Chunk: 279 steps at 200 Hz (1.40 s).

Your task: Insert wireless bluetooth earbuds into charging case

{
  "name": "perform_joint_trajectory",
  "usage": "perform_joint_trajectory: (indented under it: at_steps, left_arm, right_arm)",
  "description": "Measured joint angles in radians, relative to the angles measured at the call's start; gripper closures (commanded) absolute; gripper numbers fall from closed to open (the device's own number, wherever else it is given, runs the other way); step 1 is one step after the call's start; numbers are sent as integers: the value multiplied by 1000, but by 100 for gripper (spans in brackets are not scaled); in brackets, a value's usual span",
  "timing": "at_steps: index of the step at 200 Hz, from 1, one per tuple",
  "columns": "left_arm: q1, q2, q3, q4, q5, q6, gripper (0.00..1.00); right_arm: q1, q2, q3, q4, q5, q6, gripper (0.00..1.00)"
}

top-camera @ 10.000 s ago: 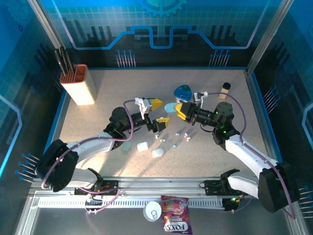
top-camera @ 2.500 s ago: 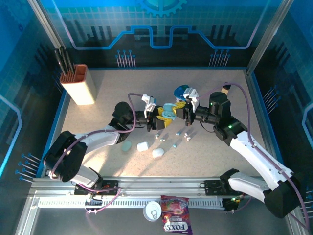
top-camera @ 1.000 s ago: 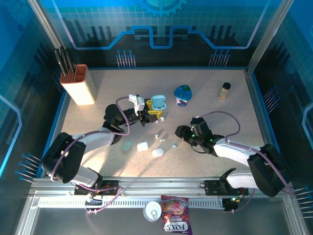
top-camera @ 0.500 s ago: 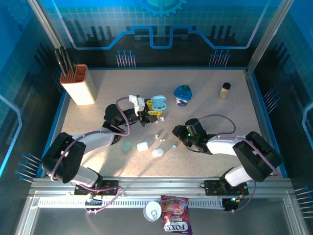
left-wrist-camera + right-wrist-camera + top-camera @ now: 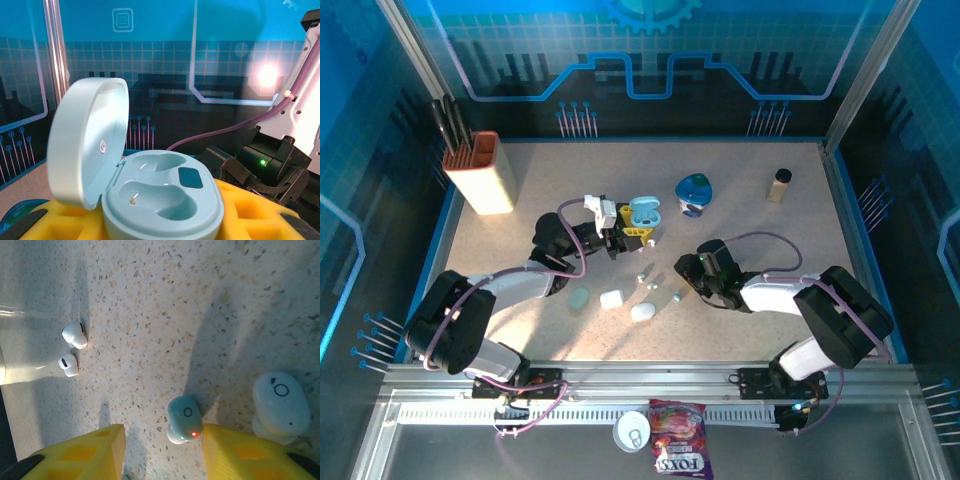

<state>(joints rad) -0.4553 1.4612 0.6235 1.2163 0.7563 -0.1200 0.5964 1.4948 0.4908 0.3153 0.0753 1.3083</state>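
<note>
My left gripper (image 5: 632, 232) is shut on the pale teal charging case (image 5: 643, 212) and holds it above the table. Its lid (image 5: 87, 145) stands open, and both wells in the body (image 5: 165, 200) are empty. My right gripper (image 5: 162, 437) is low over the table and open. A teal earbud (image 5: 184, 418) with a red light lies between its yellow fingers (image 5: 235, 450), close to the right one. A paler earbud (image 5: 280, 405) lies just right of it. Two white earbuds (image 5: 75, 335) lie further off to the left. Small earbuds (image 5: 642, 278) dot the table between the arms.
Closed pebble-shaped cases lie near the front: one teal (image 5: 579, 298) and two white (image 5: 611, 298). A knife block (image 5: 490, 172) stands at the back left. A blue-green object (image 5: 694, 190) and a small bottle (image 5: 780, 184) stand at the back right. A candy bag (image 5: 680, 465) lies off the table's front.
My right gripper has come down and its jaws have opened wider around the teal earbud. The left gripper with the open case has stayed still.
</note>
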Motion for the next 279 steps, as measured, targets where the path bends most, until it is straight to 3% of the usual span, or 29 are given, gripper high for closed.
perform_joint_trajectory:
  at_steps: [67,162,203,279]
  left_arm:
    - [-6,0,0,0,0,0,62]
    - [-6,0,0,1,0,-1,62]
    - [-6,0,0,1,0,-1,62]
    - [-10,6,0,-11,-18,53,63]
  right_arm:
    - [-15,26,20,-8,-6,-29,56]
    - [-22,67,35,1,-12,-52,83]
    - [-22,72,45,-2,-11,-60,85]
    - [-3,-26,154,-298,83,-198,84]
